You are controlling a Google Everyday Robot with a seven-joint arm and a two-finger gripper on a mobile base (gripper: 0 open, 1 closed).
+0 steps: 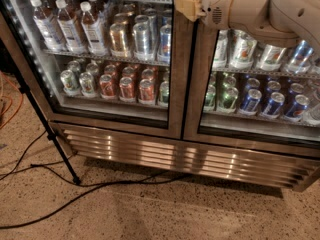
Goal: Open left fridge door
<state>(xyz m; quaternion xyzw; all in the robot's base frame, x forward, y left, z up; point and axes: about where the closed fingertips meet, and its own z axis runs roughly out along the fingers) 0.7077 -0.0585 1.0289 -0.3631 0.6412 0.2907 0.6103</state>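
Note:
The left fridge door (100, 59) is a glass pane in a brushed steel frame, with a dotted white LED strip (20, 39) down its left side. It sits flush with the cabinet, and bottles and cans show behind the glass. My gripper (186, 6) is at the top of the camera view, against the steel upright (179, 84) on this door's right edge, where the two doors meet. The beige arm (260, 11) reaches in from the right, across the twin right door (260, 94) with its green and blue cans.
A steel vent grille (175, 156) runs below both doors. A black stand leg (50, 134) slants down at the left, next to the left door. Black cables (100, 186) trail over the speckled floor, and an orange cable (10, 109) lies at the far left.

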